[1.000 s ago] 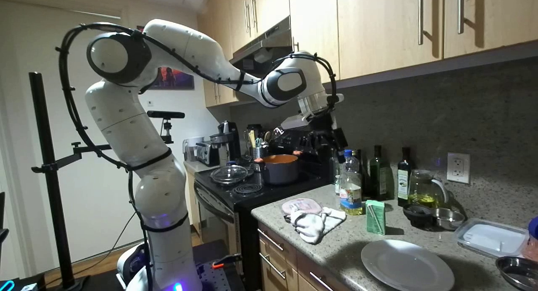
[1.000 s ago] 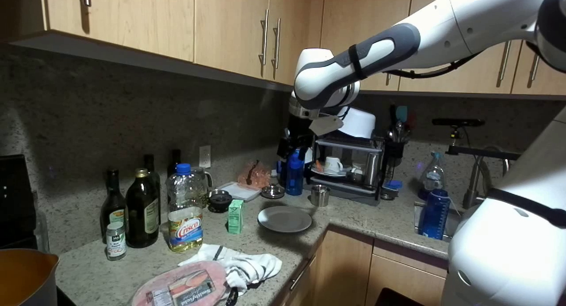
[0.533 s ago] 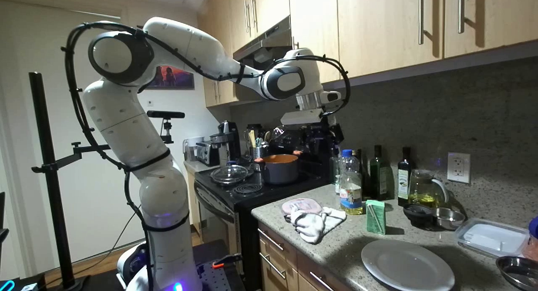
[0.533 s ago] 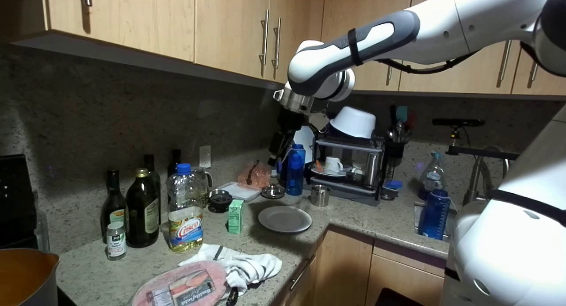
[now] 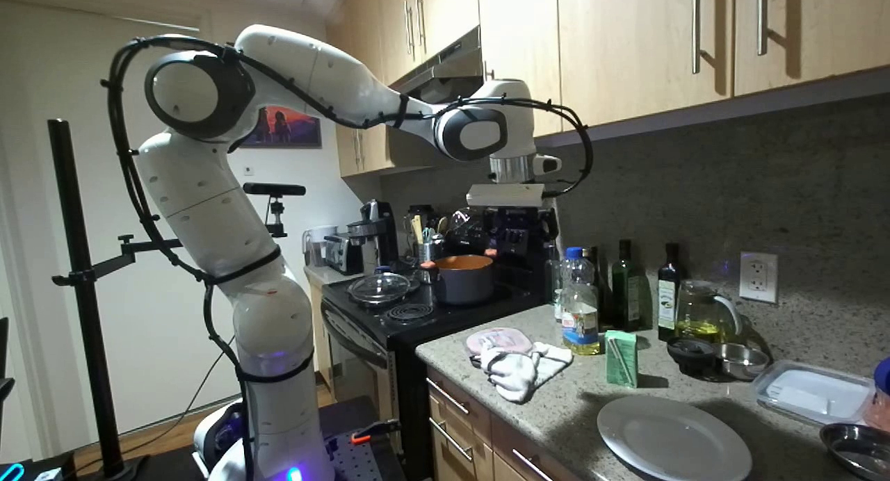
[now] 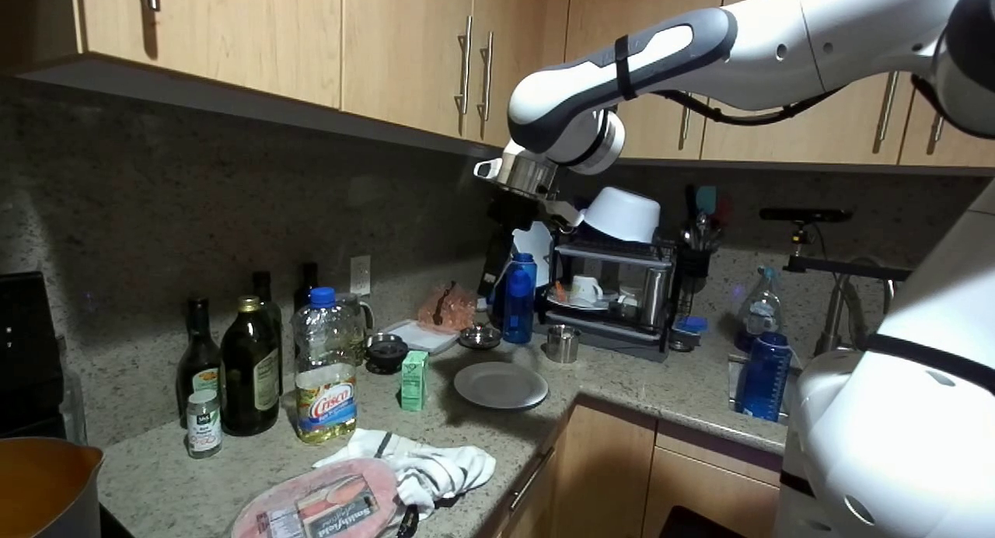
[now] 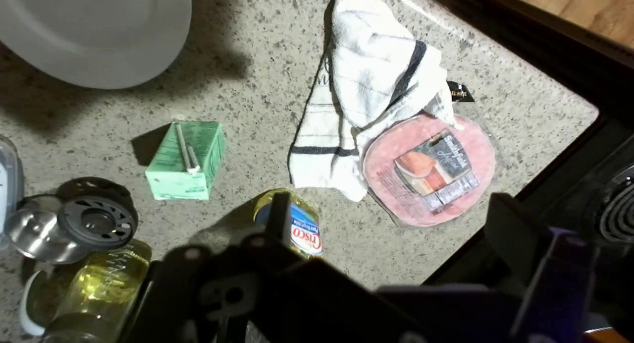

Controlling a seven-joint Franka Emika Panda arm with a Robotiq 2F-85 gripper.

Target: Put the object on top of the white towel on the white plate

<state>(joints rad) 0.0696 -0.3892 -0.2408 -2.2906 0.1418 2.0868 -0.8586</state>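
A white towel (image 7: 376,60) with dark stripes lies crumpled on the counter in the wrist view; it shows in both exterior views (image 5: 518,377) (image 6: 443,472). A round pink package of sliced ham (image 7: 381,184) overlaps the towel's edge; it also shows in both exterior views (image 5: 497,340) (image 6: 311,507). The white plate (image 7: 99,40) lies bare on the counter, also in both exterior views (image 5: 674,436) (image 6: 501,384). My gripper (image 7: 391,200) is open and empty, fingers wide apart, high above the counter; in both exterior views it is a dark shape (image 5: 520,234) (image 6: 497,266).
A green carton (image 7: 185,159) stands between towel and plate. A Crisco oil bottle (image 6: 326,375) and dark bottles (image 6: 250,367) stand by the wall. A metal bowl (image 7: 42,229), a glass jug (image 5: 702,314) and a clear lid (image 5: 813,392) are near. The stove holds a pot (image 5: 464,286).
The wrist has turned and levelled, so the gripper is less tilted and has shifted slightly. The arm has risen a little. The towel, ham package and plate have not moved.
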